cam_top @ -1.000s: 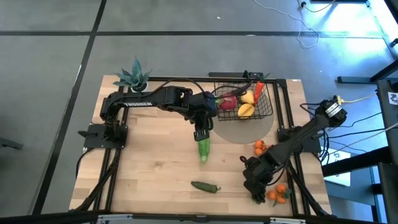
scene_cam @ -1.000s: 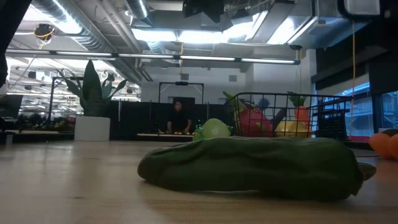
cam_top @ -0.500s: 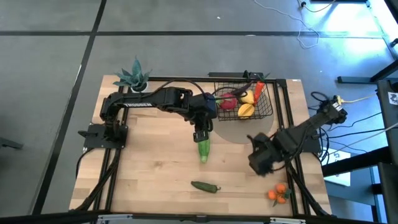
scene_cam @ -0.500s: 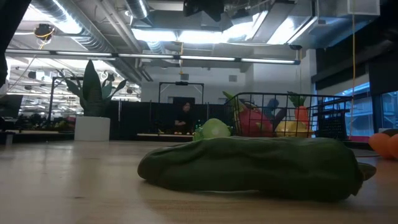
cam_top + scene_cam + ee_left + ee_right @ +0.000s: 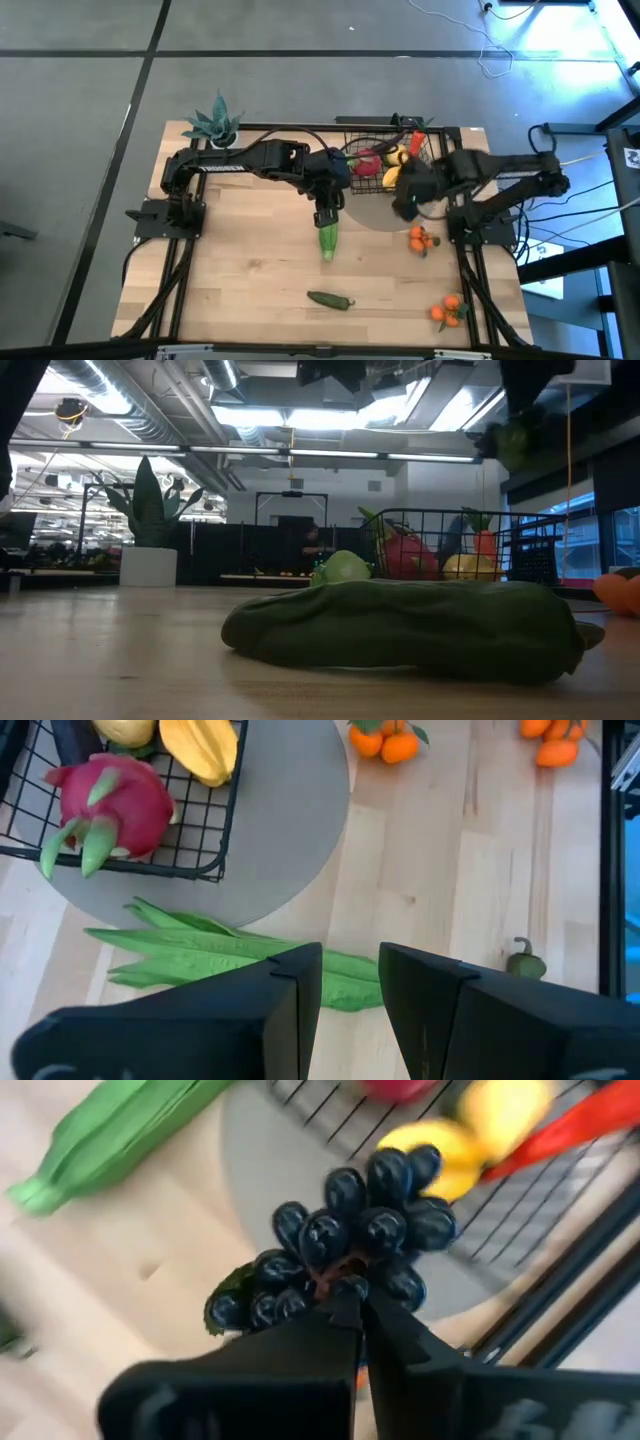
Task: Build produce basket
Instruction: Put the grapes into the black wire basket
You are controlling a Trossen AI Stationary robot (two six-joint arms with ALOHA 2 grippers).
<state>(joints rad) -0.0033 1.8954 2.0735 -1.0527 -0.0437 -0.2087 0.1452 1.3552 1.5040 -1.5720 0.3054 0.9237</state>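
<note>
The black wire basket (image 5: 392,160) stands on a grey round mat (image 5: 385,215) at the far side. It holds a red fruit (image 5: 105,805), yellow pieces (image 5: 200,745) and a carrot (image 5: 484,545). My right gripper (image 5: 405,197) hangs beside the basket's near right corner, shut on a bunch of dark grapes (image 5: 350,1230). My left gripper (image 5: 350,985) stands open, its fingers a little apart, above the long green corn (image 5: 327,240). The corn lies flat on the table, clear of the fingers. A green pepper (image 5: 330,299) lies near the front edge. My right gripper pinches the grape bunch at its brown stem (image 5: 338,1280), in the middle of the cluster, between its two fingertips (image 5: 385,1330). The fingers point steeply down from above. The bunch, with its green leaf (image 5: 225,1308), hangs below them, lifted clear of the table (image 5: 510,442).
Small oranges lie right of the mat (image 5: 420,238) and at the near right corner (image 5: 450,310). A spiky potted plant (image 5: 215,122) stands at the far left. A black frame rail (image 5: 465,200) runs along the table's right side.
My right gripper, shut throughout, has risen from the near right corner by the oranges. It has swung toward the far edge and the basket and tipped to point steeply down. The grapes have come up with it, clear of the table.
</note>
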